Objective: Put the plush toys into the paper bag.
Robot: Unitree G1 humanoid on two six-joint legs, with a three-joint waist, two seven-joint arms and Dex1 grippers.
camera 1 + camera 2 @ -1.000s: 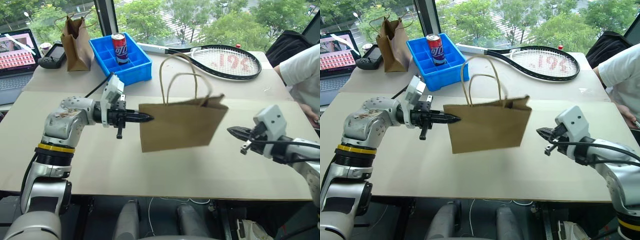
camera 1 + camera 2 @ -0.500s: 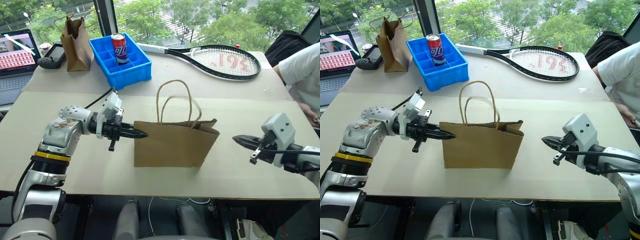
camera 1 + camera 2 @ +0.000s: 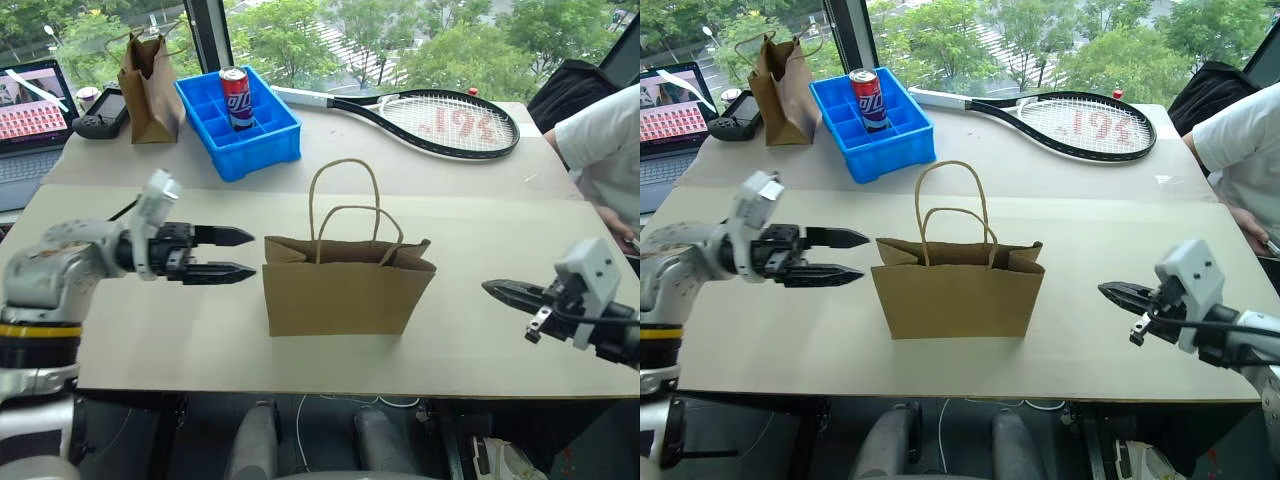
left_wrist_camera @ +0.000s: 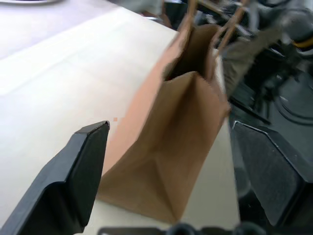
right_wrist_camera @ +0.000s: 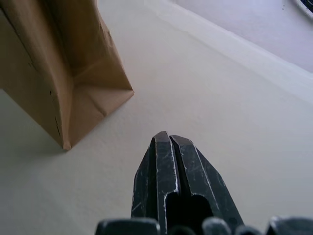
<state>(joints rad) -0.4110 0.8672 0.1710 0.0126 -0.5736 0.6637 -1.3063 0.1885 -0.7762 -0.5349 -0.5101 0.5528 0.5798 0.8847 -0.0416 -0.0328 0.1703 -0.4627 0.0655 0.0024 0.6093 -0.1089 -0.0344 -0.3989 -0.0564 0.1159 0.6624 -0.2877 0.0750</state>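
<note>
I see the paper bag [image 3: 345, 295] standing upright on the table [image 3: 150, 330] at centre, mouth up, both loop handles raised. My left gripper [image 3: 240, 254] sits at the bag's nine o'clock, just beside its side edge and not touching, its two fingers spread apart with nothing between them. My right gripper [image 3: 497, 291] is at the bag's three o'clock, well apart, fingers pressed together on nothing. At eleven o'clock, far back, a blue bin [image 3: 240, 120] holds a can [image 3: 236, 97].
</note>
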